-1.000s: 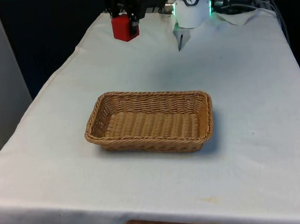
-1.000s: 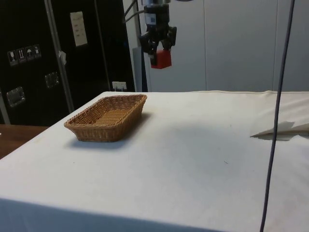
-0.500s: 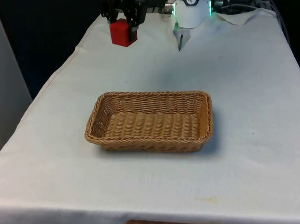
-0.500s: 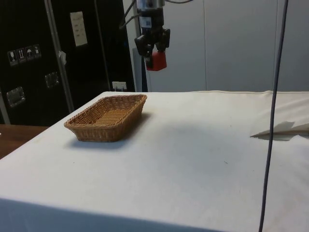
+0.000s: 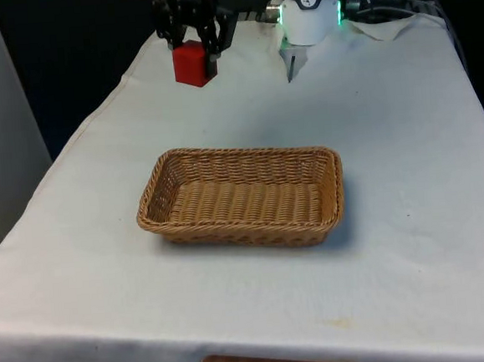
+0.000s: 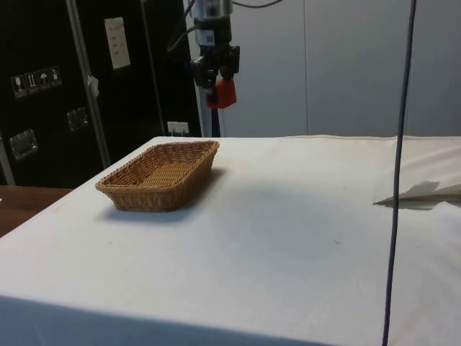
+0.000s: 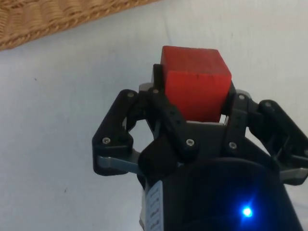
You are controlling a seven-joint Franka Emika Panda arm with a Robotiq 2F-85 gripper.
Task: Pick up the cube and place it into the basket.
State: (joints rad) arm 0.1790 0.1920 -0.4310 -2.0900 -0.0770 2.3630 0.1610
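My black gripper (image 5: 191,51) is shut on a red cube (image 5: 190,63), held high above the white cloth. In the side view the red cube (image 6: 222,94) hangs in the gripper (image 6: 220,85) above and behind the far end of the basket. The wicker basket (image 5: 162,211) sits mid-table, rectangular and with nothing in it; the side view has the basket (image 6: 144,196) at left. In the wrist view the cube (image 7: 196,84) is clamped between the two fingers (image 7: 161,103), with a strip of the basket rim (image 7: 53,21) beyond it.
A folded white cloth (image 5: 385,25) lies at the far corner on the front view's right. A thin dark cable (image 6: 397,173) hangs down in the side view near its right edge. Bare cloth surrounds the basket on all sides.
The gripper with the cube has moved towards the front view's left and slightly nearer the basket. In the side view it has shifted left and a little lower. The basket has stayed put.
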